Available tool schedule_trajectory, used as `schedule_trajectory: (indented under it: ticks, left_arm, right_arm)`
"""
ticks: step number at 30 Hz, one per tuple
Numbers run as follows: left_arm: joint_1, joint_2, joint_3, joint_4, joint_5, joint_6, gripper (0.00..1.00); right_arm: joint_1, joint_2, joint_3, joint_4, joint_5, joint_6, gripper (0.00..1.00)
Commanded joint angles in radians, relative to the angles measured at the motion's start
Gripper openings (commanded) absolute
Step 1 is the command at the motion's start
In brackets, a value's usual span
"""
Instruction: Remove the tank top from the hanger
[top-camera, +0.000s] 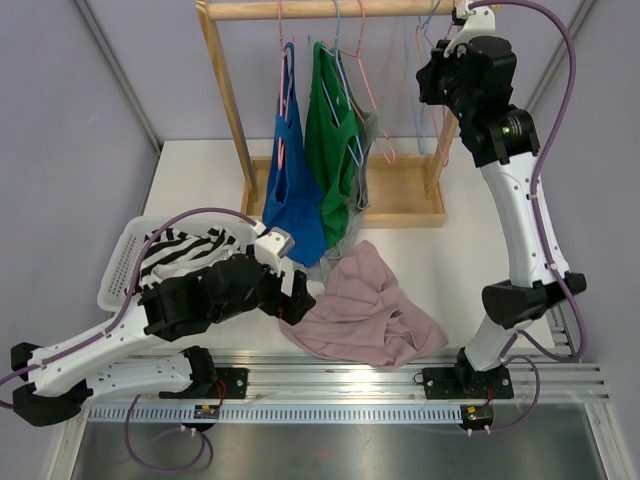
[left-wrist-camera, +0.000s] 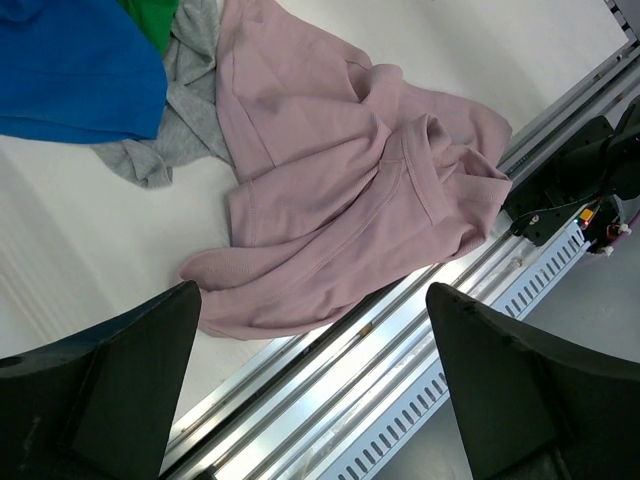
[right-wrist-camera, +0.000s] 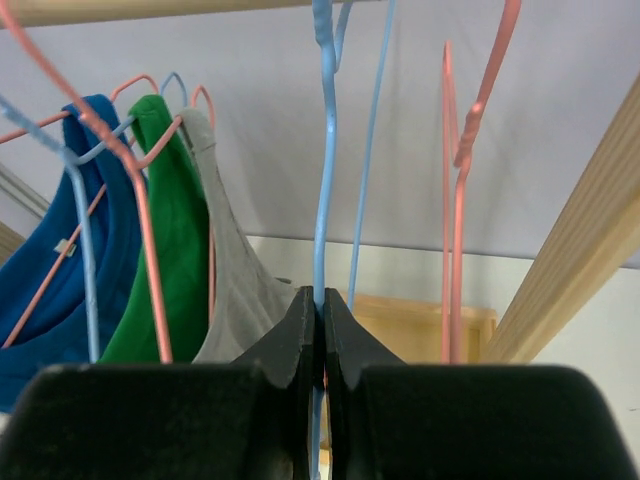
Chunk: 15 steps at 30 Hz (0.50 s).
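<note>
A pink tank top (top-camera: 365, 310) lies crumpled on the white table by the front rail, off any hanger; the left wrist view shows it (left-wrist-camera: 340, 190) just beyond my fingers. My left gripper (top-camera: 295, 300) hovers at its near-left edge, open and holding nothing (left-wrist-camera: 313, 290). High at the rod, my right gripper (top-camera: 440, 50) is shut (right-wrist-camera: 321, 295) on the wire of a bare light-blue hanger (right-wrist-camera: 322, 180). Blue (top-camera: 290, 190), green (top-camera: 330, 150) and grey (right-wrist-camera: 225, 270) tank tops hang on other hangers.
A wooden rack with its top rod (top-camera: 330, 10) and base board (top-camera: 410, 200) stands at the back. A white basket (top-camera: 118, 270) holding striped cloth sits at the left. A bare pink hanger (right-wrist-camera: 458, 170) hangs beside the blue one. A metal rail (left-wrist-camera: 400, 350) lines the near edge.
</note>
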Motion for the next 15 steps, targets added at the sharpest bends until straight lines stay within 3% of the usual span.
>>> schedule_trajectory:
  ticks: [1,7,10,13,14,15]
  left_arm:
    - [-0.011,-0.002,0.03,0.017,-0.042,-0.017,0.99]
    - [-0.056,0.089,0.059,0.041,-0.101,-0.018,0.99]
    - [-0.076,0.155,0.063,0.097,-0.114,-0.014,0.99]
    - [-0.082,0.225,0.055,0.179,-0.121,-0.01,0.99]
    - [-0.082,0.286,0.052,0.207,-0.113,-0.006,0.99]
    - [-0.082,0.32,0.049,0.259,-0.105,-0.004,0.99]
  right_arm:
    - [-0.038,0.09,0.156,-0.09,-0.04,-0.022,0.0]
    - [-0.062,0.107,0.149,-0.104,-0.057,-0.018,0.05]
    - [-0.068,0.084,0.147,-0.127,-0.066,-0.015,0.43]
    - [-0.068,0.015,0.115,-0.124,-0.114,-0.004,0.6]
    - [-0.068,-0.034,0.087,-0.123,-0.128,-0.002,0.72]
    - [-0.068,-0.06,0.072,-0.12,-0.141,0.002,0.98]
